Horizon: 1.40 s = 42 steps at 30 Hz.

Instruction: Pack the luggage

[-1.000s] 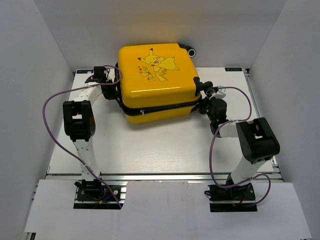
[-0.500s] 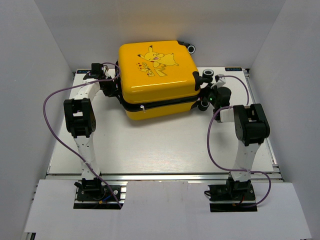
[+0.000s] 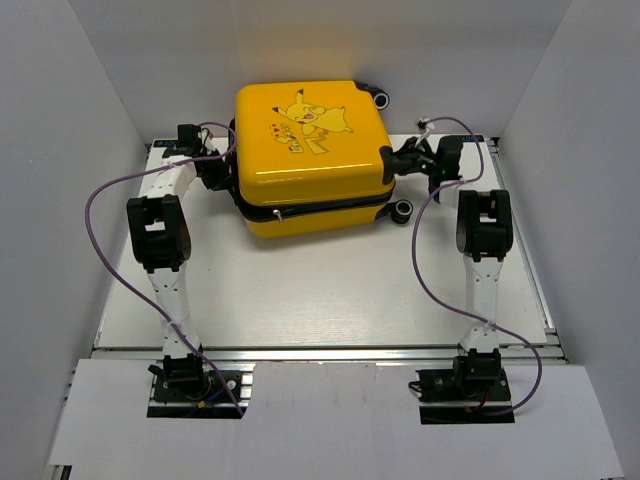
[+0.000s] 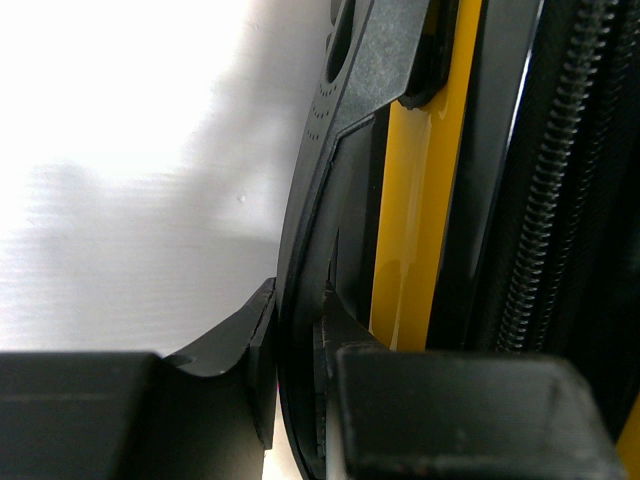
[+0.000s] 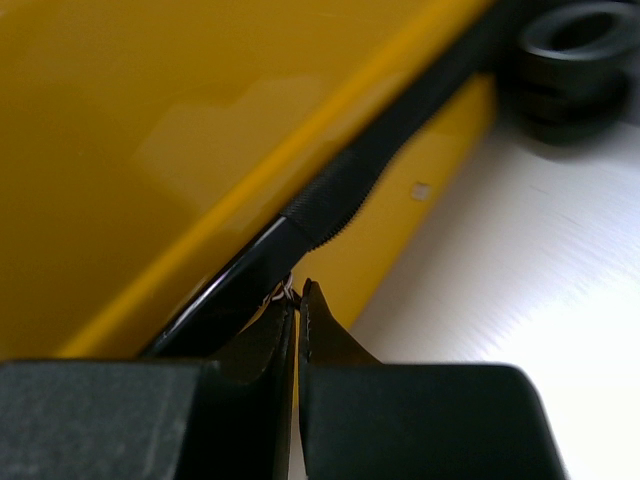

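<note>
1. Luggage (image 3: 310,150) lies flat and closed at the far middle of the counter (image 3: 330,290), print up
2. Left pincer (image 4: 300,330) at its left side, narrow, clamped on the luggage's black plastic side piece (image 4: 340,150)
3. Right pincer (image 5: 297,300) at its right side, tips pressed together by the zipper (image 5: 350,195), a tiny metal bit at them

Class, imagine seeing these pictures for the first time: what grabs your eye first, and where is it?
A yellow suitcase with a cartoon print lies closed at the far middle of the white table. The left fingers clamp a black part on its left side, while the right fingers are pinched shut against the zipper line on its right.
</note>
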Tool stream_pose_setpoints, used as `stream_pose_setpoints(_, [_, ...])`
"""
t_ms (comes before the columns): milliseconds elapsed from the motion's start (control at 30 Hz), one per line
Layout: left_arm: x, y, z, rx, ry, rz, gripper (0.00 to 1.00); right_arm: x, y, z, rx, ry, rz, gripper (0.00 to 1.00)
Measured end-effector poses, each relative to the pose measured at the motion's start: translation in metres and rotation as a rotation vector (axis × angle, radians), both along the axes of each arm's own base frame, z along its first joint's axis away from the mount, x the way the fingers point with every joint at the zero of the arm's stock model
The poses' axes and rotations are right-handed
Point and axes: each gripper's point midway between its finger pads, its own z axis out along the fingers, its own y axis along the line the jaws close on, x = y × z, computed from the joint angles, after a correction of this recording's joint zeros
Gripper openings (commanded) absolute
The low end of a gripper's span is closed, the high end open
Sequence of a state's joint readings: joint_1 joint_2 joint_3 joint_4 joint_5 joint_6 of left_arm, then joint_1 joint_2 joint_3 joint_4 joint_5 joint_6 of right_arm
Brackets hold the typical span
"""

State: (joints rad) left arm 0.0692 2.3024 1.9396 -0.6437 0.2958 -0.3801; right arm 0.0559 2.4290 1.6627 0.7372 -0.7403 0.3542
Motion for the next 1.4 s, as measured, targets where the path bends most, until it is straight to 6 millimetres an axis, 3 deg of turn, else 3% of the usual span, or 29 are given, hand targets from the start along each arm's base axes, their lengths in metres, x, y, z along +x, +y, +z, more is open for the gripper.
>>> stream_pose_setpoints(133, [0.004, 0.004, 0.0, 0.011, -0.007, -0.004, 0.0, -0.004, 0.01, 0.002, 0.02, -0.1, 0.395, 0.0])
stream_pose_setpoints(233, [0.009, 0.008, 0.0, 0.027, -0.022, -0.007, 0.0, -0.006, 0.017, 0.003, 0.009, -0.157, 0.461, 0.0])
stream_pose_setpoints(500, [0.017, 0.022, 0.001, 0.067, -0.063, -0.013, 0.0, -0.022, 0.023, 0.011, -0.165, -0.239, -0.037, 0.0])
stream_pose_setpoints(600, [0.02, 0.031, 0.002, 0.092, -0.08, -0.03, 0.07, -0.057, 0.023, 0.019, -0.278, -0.282, -0.18, 0.0])
stream_pose_setpoints(700, [0.025, 0.039, 0.001, 0.083, -0.111, -0.062, 0.11, -0.113, 0.033, 0.029, -0.358, -0.319, -0.197, 0.0])
stream_pose_setpoints(767, [0.024, 0.04, -0.001, 0.077, -0.126, -0.099, 0.2, -0.149, 0.043, 0.038, -0.403, -0.357, -0.19, 0.0])
stream_pose_setpoints(800, [0.022, 0.04, -0.001, 0.078, -0.137, -0.117, 0.35, -0.167, 0.047, 0.041, -0.417, -0.367, -0.181, 0.0])
stream_pose_setpoints(900, [0.017, 0.044, -0.001, 0.087, -0.152, -0.132, 0.65, -0.217, 0.057, 0.038, -0.435, -0.354, -0.141, 0.0])
stream_pose_setpoints(967, [0.014, 0.05, -0.002, 0.108, -0.146, -0.138, 0.82, -0.251, 0.059, 0.026, -0.454, -0.311, -0.108, 0.0])
stream_pose_setpoints(1000, [0.013, 0.051, -0.002, 0.11, -0.143, -0.139, 0.98, -0.268, 0.059, 0.016, -0.469, -0.281, -0.089, 0.0])
stream_pose_setpoints(1100, [0.009, 0.047, -0.001, 0.113, -0.117, -0.146, 0.98, -0.3, 0.056, 0.015, -0.474, -0.253, -0.087, 0.0])
stream_pose_setpoints(1200, [0.002, 0.036, 0.0, 0.111, -0.072, -0.151, 0.98, -0.317, 0.048, 0.013, -0.477, -0.232, -0.103, 0.0])
stream_pose_setpoints(1400, [-0.006, 0.025, 0.004, 0.106, -0.01, -0.086, 0.98, -0.322, 0.036, 0.012, -0.502, -0.209, -0.151, 0.0])
